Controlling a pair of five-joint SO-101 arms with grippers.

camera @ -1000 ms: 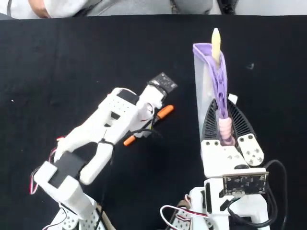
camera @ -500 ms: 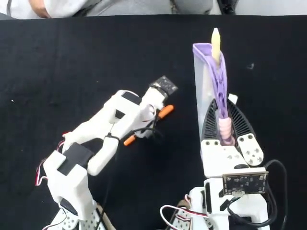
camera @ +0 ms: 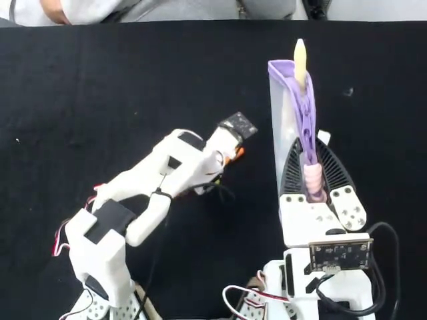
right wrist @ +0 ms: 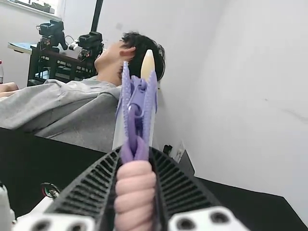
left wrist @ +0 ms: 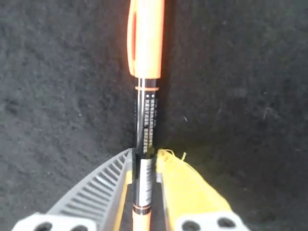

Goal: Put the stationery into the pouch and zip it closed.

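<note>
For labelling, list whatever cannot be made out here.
High view: the left arm hides most of the orange pen.
Left wrist view: both pen ends are cut off by the edges.
Right wrist view: the right gripper's fingers cover the pouch's near end; its contents cannot be told.
High view: what the pale tip at the pouch's end belongs to is unclear.

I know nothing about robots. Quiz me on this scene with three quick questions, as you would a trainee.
1. True or false: the left gripper has its fingers closed on the orange pen.
2. What does the right gripper hold? A) an orange pen B) the purple pouch C) nothing
3. Short answer: is the orange pen inside the purple pouch yet?

Key: 1 true; 2 B; 3 no, it is out on the table, apart from the pouch.
</note>
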